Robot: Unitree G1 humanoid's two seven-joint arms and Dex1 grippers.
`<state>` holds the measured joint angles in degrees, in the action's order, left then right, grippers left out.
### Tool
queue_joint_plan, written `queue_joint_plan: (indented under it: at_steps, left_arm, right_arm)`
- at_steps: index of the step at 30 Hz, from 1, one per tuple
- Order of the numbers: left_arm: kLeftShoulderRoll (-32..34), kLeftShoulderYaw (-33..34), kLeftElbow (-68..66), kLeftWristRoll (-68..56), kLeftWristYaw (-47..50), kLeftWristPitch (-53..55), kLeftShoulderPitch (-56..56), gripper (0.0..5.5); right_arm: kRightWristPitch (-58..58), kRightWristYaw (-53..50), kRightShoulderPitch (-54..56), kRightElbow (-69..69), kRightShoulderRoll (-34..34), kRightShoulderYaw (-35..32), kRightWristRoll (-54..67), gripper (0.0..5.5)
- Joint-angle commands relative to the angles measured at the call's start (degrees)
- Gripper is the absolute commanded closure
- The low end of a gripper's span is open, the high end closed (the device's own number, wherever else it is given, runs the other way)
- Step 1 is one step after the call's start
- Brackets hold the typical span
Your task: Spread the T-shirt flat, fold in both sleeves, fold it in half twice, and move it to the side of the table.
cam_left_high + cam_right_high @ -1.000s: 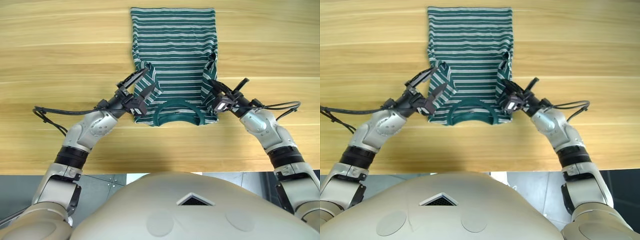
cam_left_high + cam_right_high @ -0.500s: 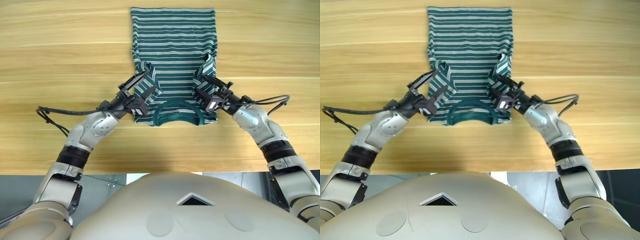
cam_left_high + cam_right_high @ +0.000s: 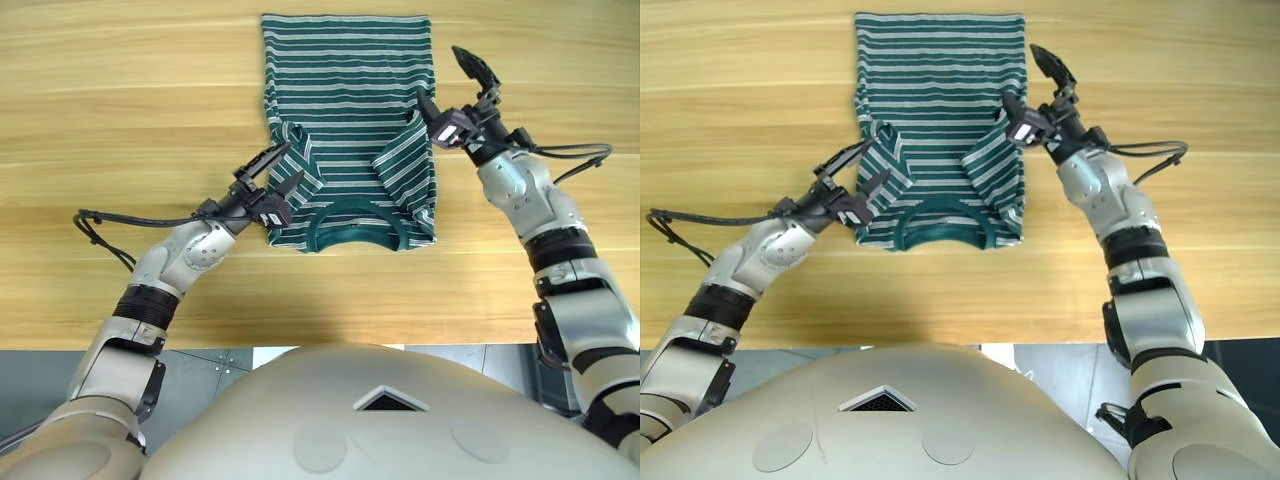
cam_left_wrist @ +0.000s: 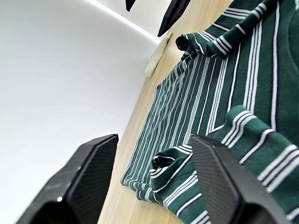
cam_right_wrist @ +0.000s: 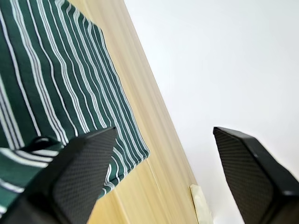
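Seeing the T-shirt (image 3: 345,90) flat on the counter (image 3: 120,100), centred toward 12 o'clock, collar (image 3: 357,204) at its 6 o'clock end, nearest me. Both sleeves are folded in over the body: left sleeve (image 3: 298,152) a bit bunched, right sleeve (image 3: 403,160) lying as a diagonal flap. Left claw (image 3: 280,170) sits at the shirt's 8 o'clock edge over the left sleeve, fingers apart; I can't tell if it touches cloth. Right claw (image 3: 452,85) is at the shirt's 2 o'clock edge, spread wide, nothing between its fingers.
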<state>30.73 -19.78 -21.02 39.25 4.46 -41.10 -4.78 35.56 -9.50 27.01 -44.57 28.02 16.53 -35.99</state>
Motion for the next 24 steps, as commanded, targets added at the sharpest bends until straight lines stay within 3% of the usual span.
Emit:
queue_joint_plan:
  at_steps: [1, 14, 20, 24]
  left_arm:
    - [-0.13, -0.64, -1.25, 0.89, 0.5, -0.12, -1.18, 2.62]
    - [-0.77, -1.49, -2.74, 1.32, 0.89, -0.1, -3.26, 2.62]
    - [-0.32, -2.41, -4.1, 1.95, 0.34, -0.37, -4.18, 2.62]
    - [-0.35, -2.83, -4.85, 2.49, 0.68, -0.21, -5.2, 2.62]
  right_arm:
    - [-0.46, -4.69, 5.15, -7.93, -0.64, 1.46, -2.11, 1.7]
    - [-4.87, -7.1, 13.1, -26.89, -8.5, 9.4, -5.47, 1.7]
    - [-9.07, -8.35, 13.96, -30.2, -8.28, 10.48, -5.53, 1.7]
    - [-3.73, -13.19, 13.26, -27.33, -6.17, 8.96, -3.8, 1.7]
